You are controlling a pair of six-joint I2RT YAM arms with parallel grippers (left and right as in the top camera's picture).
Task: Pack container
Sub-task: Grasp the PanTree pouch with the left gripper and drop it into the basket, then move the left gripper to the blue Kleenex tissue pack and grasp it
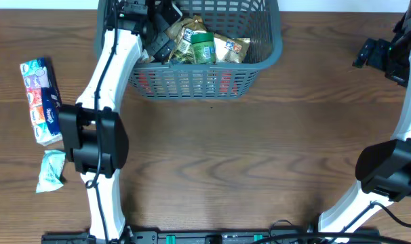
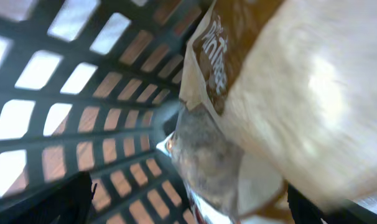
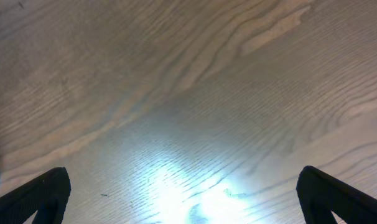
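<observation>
The dark grey lattice container [image 1: 192,83] stands at the back of the table and holds a green-lidded jar and several snack packets, among them brown ones [image 1: 182,37]. My left gripper [image 1: 158,37] is inside the container at its left side. In the left wrist view its fingers [image 2: 185,205] are spread wide, with a tan and brown packet [image 2: 288,81] close in front and partly between them, and the container's slotted wall [image 2: 83,124] behind. My right gripper [image 1: 368,53] is far right, open and empty [image 3: 185,199] over bare wood.
A stack of tissue packs [image 1: 41,102] lies near the table's left edge. A small teal packet [image 1: 51,169] lies below it, next to the left arm's base. The right arm's base stands at the front right.
</observation>
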